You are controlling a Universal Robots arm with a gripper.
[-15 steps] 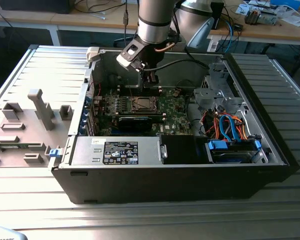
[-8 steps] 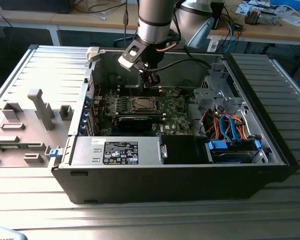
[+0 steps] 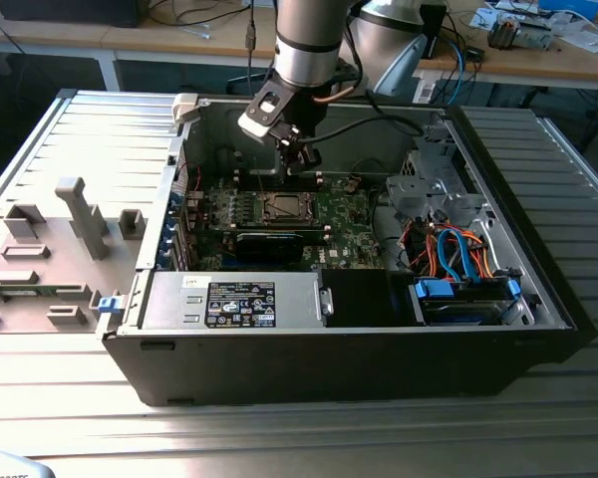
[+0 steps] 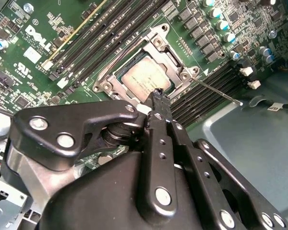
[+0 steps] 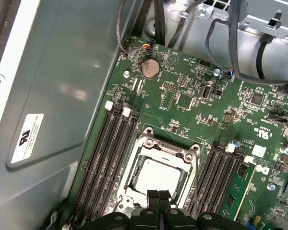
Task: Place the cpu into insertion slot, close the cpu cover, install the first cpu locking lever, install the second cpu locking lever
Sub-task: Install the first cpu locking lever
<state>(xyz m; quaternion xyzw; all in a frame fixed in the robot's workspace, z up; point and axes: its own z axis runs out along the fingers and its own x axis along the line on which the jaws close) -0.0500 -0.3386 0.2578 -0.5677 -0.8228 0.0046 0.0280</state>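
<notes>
Silvery-grey cpu (image 4: pixel 145 79) sits flat in the insertion slot (image 4: pixel 103 86), matte square top. Your claw (image 4: pixel 158 95) is pinched narrow, holding nothing, tip at the socket edge. The cpu cover (image 4: pixel 178 67) lies down, framing the chip. Thin lever rod (image 4: pixel 221 93) angles out over the memory slots (image 4: pixel 209 91).

A ribbed grey metal table (image 3: pixel 309 438) fills most of the exterior view. An open black computer case (image 3: pixel 329 363) lies on its side at the centre of the table, reaching towards the exterior view's right. On the exterior view's left, beside the case, a paler grey slatted panel (image 3: pixel 40 149) carries several grey blocks (image 3: pixel 80 214); it may be part of the table itself. A small white object (image 3: pixel 15 466) rests in the lower left corner.
</notes>
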